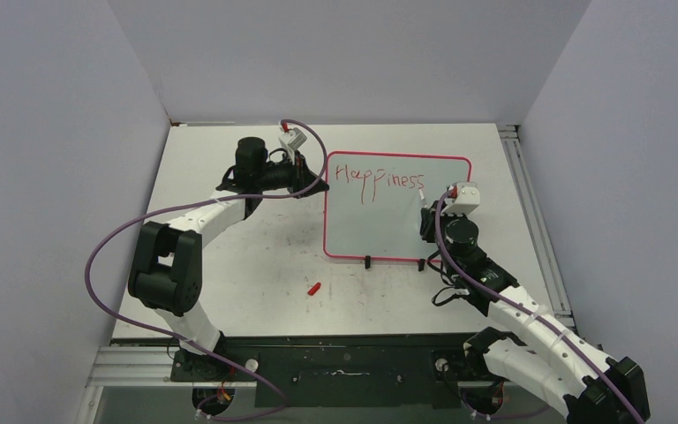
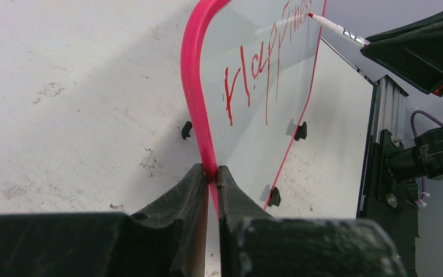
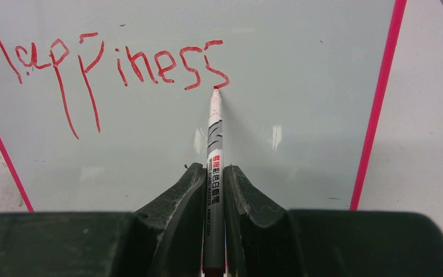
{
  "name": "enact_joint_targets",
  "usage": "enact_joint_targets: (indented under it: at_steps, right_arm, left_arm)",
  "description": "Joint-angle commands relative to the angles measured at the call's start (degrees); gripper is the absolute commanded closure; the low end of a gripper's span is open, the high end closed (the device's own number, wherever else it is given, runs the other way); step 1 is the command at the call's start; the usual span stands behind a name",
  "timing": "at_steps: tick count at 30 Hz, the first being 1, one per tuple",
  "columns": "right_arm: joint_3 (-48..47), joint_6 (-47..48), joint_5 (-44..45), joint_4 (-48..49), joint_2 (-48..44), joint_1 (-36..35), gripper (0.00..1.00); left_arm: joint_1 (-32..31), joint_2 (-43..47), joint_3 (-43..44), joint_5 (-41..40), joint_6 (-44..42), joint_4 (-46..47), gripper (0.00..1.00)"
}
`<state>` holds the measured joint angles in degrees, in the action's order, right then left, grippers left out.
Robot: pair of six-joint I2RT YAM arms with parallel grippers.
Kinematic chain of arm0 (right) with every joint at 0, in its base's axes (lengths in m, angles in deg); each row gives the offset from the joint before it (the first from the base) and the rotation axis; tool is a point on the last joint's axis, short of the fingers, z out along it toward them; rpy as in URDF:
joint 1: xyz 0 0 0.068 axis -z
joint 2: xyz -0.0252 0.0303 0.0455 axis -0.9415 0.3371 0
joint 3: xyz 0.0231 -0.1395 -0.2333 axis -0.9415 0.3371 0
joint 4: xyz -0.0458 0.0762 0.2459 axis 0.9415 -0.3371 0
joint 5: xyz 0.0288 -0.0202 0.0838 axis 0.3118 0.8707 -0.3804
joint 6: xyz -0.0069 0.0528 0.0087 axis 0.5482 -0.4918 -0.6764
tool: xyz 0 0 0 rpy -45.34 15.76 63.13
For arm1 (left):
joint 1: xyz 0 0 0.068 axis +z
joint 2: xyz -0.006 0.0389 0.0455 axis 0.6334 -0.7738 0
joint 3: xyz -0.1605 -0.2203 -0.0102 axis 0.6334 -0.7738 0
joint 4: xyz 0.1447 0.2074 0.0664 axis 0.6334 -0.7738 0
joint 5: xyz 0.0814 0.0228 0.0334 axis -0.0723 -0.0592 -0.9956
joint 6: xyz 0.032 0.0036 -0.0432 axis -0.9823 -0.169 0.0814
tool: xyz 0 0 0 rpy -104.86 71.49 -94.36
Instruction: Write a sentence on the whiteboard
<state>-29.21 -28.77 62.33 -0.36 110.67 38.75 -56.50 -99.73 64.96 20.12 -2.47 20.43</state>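
Note:
The whiteboard (image 1: 388,221) with a pink-red rim stands on the table, centre right. On it the sentence (image 1: 378,179) so reads "Happiness" in thin red marker, one line; it also shows in the right wrist view (image 3: 109,63) and the left wrist view (image 2: 259,69). My left gripper (image 2: 212,173) is shut on the whiteboard's rim (image 2: 193,86) at its left edge. My right gripper (image 3: 214,173) is shut on a grey marker (image 3: 213,173), whose red tip touches the board at the end of the last "s".
A small red marker cap (image 1: 314,288) lies on the white tabletop (image 1: 247,265) in front of the board. Black clip feet (image 1: 368,261) stand at the board's near edge. Grey walls enclose the table; a rail (image 1: 530,203) runs along the right side.

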Motion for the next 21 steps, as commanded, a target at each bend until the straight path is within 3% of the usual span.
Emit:
enact_joint_targets:
  at_steps: [1,10,21]
  right_arm:
    - [0.1,0.4,-2.4,1.0,-1.0,-0.8,0.95]
    - [-0.9,0.9,4.2,-0.5,-6.5,-1.0,0.95]
    - [-2.5,1.7,5.4,1.6,-3.3,0.9,0.95]
  left_arm:
    - [0.2,3.5,1.0,0.6,-1.1,2.5,1.0]
    - [0.2,3.6,0.9,0.5,-1.0,2.6,1.0]
    - [0.2,3.6,1.0,0.5,-1.1,2.5,1.0]
